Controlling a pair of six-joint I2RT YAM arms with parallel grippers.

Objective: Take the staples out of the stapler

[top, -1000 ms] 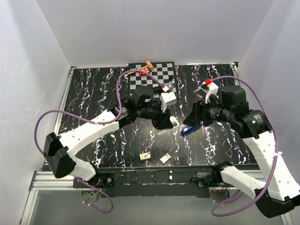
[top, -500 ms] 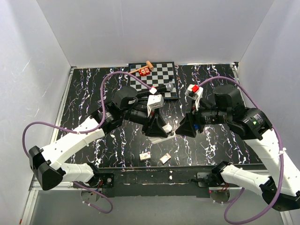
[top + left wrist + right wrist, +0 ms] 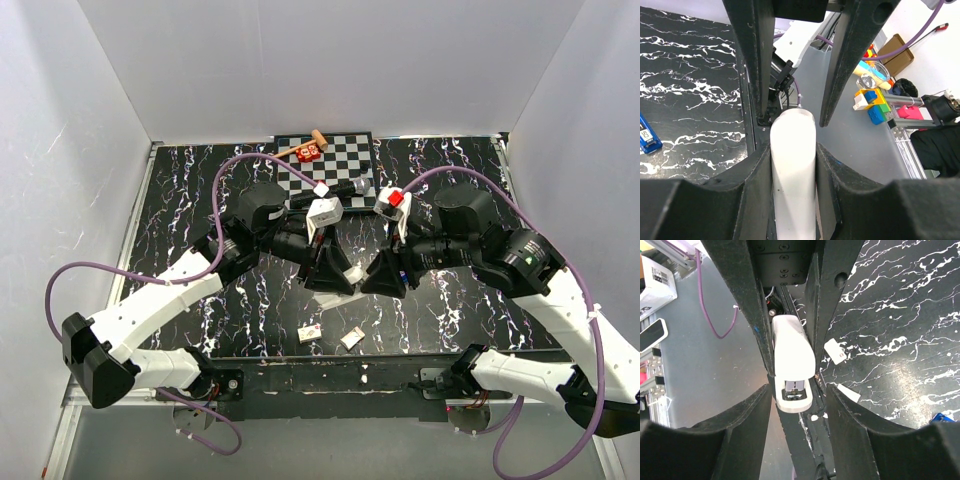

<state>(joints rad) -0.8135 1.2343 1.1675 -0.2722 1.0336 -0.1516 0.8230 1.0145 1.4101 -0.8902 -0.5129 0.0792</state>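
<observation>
The left tool point(image 3: 792, 155) clenches the white stapler point(image 3: 792, 355) aloft, its long axis aimed at the nearer right tool point(image 3: 796, 390), which straddles its mouth end (clamped or not, I cannot tell), while the blue stapler point(image 3: 647, 137) lies apart on the tabletop point(image 3: 690, 90).

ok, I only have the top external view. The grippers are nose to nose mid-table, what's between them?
Observer: A slim white object, clamped between the left gripper's fingers. The left wrist view shows it plainly.
Operator: Right side gripping it too?
Observer: No. The right gripper straddles its free end, jaws open with a gap either side.
Operator: Anything hidden under the arms?
Observer: The blue stapler lies flat on the table, off to one side, nothing touching it.
</observation>
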